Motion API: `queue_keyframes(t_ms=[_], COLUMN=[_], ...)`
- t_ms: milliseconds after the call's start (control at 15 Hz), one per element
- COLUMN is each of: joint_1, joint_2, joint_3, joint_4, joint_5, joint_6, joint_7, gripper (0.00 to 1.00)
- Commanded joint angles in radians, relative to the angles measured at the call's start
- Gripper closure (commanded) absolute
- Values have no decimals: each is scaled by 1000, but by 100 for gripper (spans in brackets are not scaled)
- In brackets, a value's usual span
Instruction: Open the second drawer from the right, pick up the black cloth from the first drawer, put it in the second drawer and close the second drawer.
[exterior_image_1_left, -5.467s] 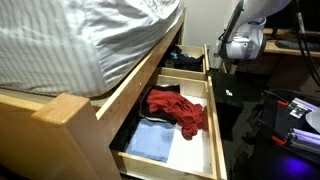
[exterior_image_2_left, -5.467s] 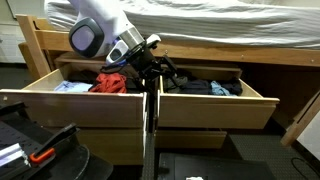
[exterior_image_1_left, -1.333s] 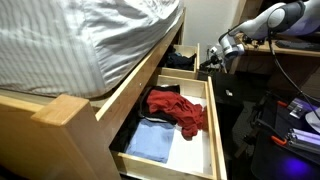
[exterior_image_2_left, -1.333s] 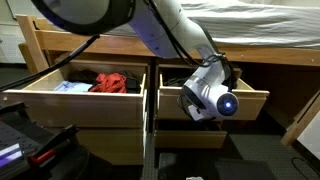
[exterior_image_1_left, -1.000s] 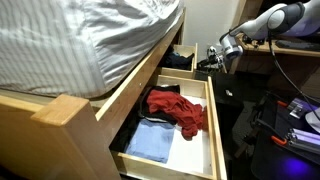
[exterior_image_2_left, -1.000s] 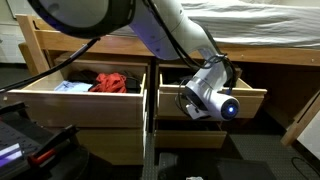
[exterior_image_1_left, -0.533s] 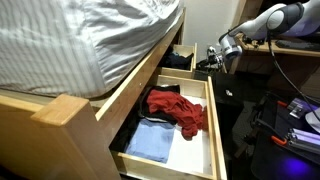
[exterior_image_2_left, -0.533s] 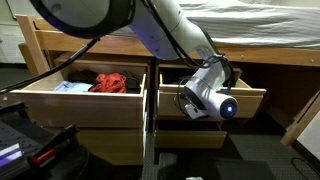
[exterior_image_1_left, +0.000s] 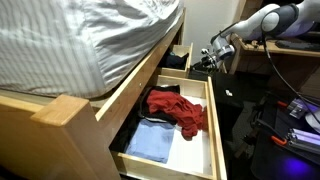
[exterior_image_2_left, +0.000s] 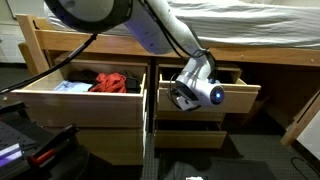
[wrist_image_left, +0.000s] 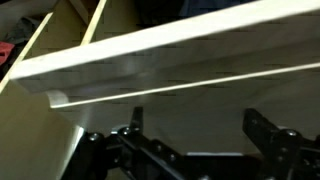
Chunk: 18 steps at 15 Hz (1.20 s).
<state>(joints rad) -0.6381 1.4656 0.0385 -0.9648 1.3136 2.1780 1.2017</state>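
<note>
Two wooden drawers sit under the bed. The right-hand drawer (exterior_image_2_left: 238, 96) is pushed only partway in; it is the far one in an exterior view (exterior_image_1_left: 183, 62). My gripper (exterior_image_2_left: 190, 90) is open and empty, with its fingers spread against that drawer's front panel (wrist_image_left: 190, 85). It also shows in an exterior view (exterior_image_1_left: 208, 59) and in the wrist view (wrist_image_left: 200, 140). Something dark lies inside that drawer (wrist_image_left: 215, 8); I cannot tell whether it is the black cloth. The other drawer (exterior_image_2_left: 75, 105) stands fully open.
The open drawer (exterior_image_1_left: 215, 130) holds a red cloth (exterior_image_1_left: 178, 108) and a light blue cloth (exterior_image_1_left: 152, 142); the red cloth also shows in an exterior view (exterior_image_2_left: 112, 82). The striped mattress (exterior_image_1_left: 90, 40) overhangs the drawers. Black equipment (exterior_image_2_left: 40, 150) stands on the floor in front.
The right-hand drawer has slid further in under the bed, and my gripper has moved in with it against the front panel. The open drawer has not moved.
</note>
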Motion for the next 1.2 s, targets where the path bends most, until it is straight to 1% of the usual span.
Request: queue_keyframes(t_ms=[0, 200, 267, 400, 467, 600, 1133], joint_1=[152, 253, 271, 283, 288, 295, 284], joint_2=[0, 0, 0, 0, 0, 0, 0], joint_3=[-46, -44, -37, -24, -24, -23, -24], joint_4=[11, 10, 12, 9, 8, 8, 8], joint_5=[-47, -46, -37, -14, -39, -38, -37], joint_6=[65, 182, 223, 297, 259, 291, 292], joint_7=[73, 85, 89, 92, 92, 100, 100], gripper=[0, 0, 0, 0, 0, 0, 0])
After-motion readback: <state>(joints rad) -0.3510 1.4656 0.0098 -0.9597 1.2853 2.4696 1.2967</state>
